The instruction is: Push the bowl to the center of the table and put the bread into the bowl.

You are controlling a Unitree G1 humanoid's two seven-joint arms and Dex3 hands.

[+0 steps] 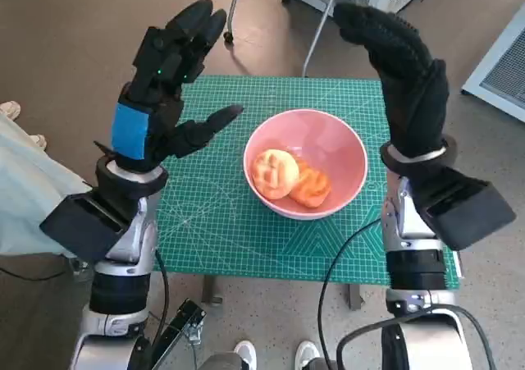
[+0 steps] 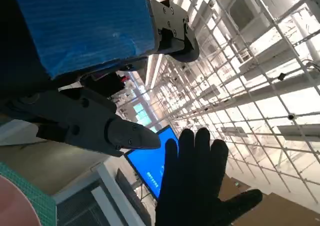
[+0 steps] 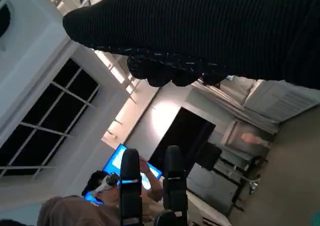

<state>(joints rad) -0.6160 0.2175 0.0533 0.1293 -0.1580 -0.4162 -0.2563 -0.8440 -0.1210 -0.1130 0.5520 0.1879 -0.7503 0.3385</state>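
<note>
A pink bowl (image 1: 349, 153) stands near the middle of the green cutting mat (image 1: 213, 222), with two pieces of orange-yellow bread (image 1: 276, 171) inside it. My left hand (image 1: 164, 83) is raised above the mat's left side, fingers spread and holding nothing. My right hand (image 1: 402, 66) is raised to the right of the bowl, fingers slightly bent and close together, empty. In the left wrist view the gloved right hand (image 2: 200, 181) shows against the ceiling, and a sliver of the bowl (image 2: 12, 206) sits at the corner. The right wrist view shows the glove (image 3: 210, 30) and the room.
The mat covers a small table (image 1: 353, 292). Chair legs (image 1: 316, 34) and a white unit (image 1: 500, 66) stand beyond the far edge. A person's pale clothing (image 1: 25, 189) is at the left, shoes (image 1: 246, 354) below. A person (image 3: 100, 196) by a blue screen appears in the right wrist view.
</note>
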